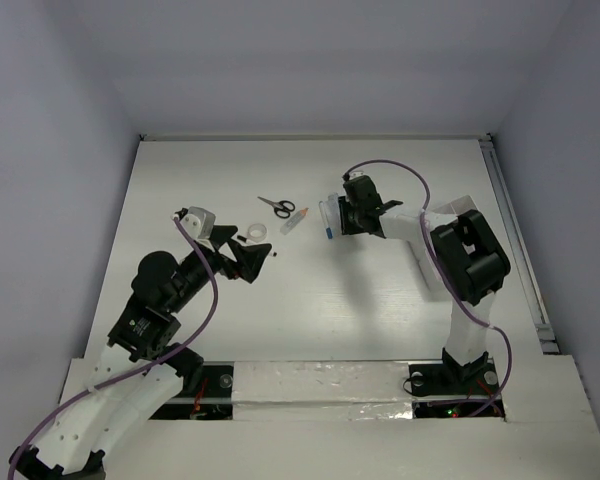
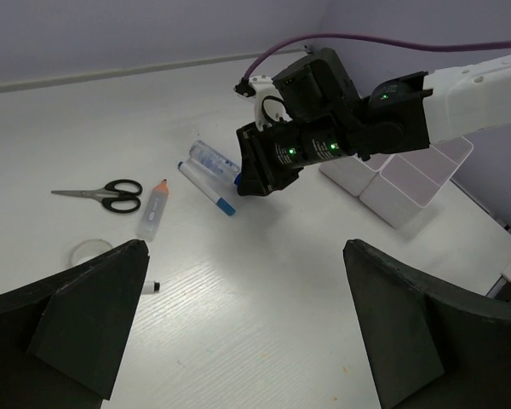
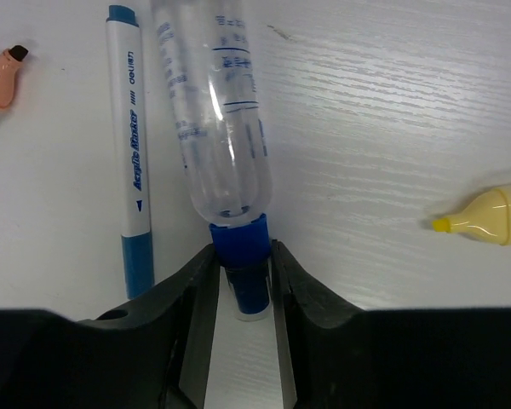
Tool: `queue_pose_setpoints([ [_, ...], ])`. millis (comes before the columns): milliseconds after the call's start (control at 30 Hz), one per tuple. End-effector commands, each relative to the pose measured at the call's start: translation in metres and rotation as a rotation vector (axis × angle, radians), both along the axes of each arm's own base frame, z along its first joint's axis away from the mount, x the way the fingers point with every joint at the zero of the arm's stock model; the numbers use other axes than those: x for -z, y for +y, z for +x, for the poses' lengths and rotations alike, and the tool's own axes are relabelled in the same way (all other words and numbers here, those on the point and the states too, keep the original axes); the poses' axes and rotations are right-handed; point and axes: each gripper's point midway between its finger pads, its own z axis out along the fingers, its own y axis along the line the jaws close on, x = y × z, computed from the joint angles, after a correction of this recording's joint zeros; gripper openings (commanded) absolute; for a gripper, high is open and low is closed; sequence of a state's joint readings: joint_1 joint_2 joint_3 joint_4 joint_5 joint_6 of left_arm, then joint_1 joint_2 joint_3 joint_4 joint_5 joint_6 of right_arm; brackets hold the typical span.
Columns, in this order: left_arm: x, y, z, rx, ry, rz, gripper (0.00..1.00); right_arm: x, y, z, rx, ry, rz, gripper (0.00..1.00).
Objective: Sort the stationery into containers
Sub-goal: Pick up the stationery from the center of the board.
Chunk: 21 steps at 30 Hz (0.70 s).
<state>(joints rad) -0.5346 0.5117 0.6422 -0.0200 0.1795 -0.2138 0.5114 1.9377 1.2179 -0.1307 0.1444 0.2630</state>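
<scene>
One clear blue-capped tube (image 3: 224, 128) is laid flat on the counter (image 3: 383, 111) beside a marker (image 3: 133, 153). It is judged light, stiff and slick, best gripped at the cap, where the right pincer (image 3: 241, 256) is closed. The left pincer (image 2: 243, 256) is held wide, empty.

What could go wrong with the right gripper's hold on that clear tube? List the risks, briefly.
1. The right gripper pinches the clear tube only at its blue cap, at one far end. On lifting, the long body may droop, twist or slip out.
2. The blue-and-white marker lies close alongside the tube, near the gripper, so it could get nudged or dragged along.
</scene>
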Motion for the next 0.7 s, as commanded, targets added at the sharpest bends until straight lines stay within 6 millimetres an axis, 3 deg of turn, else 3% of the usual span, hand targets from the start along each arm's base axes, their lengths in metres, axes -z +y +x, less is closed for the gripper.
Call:
queue_pose_setpoints([
  [0, -0.029, 0.000, -0.001, 0.007, -0.074, -0.034, 0.99, -0.013, -0.008, 0.006, 0.020, -0.051, -0.031, 0.34],
  [133, -0.030, 0.000, -0.001, 0.010, -0.074, -0.036, 0.99, -0.017, -0.011, 0.011, 0.026, -0.075, -0.048, 0.33],
  [267, -0.030, 0.000, -0.001, 0.010, -0.075, -0.034, 0.99, -0.020, -0.010, 0.015, 0.016, -0.086, -0.055, 0.42],
  [667, -0.030, 0.002, 0.000, 0.001, -0.073, -0.035, 0.99, -0.018, -0.009, 0.027, 0.007, -0.110, -0.088, 0.39],
])
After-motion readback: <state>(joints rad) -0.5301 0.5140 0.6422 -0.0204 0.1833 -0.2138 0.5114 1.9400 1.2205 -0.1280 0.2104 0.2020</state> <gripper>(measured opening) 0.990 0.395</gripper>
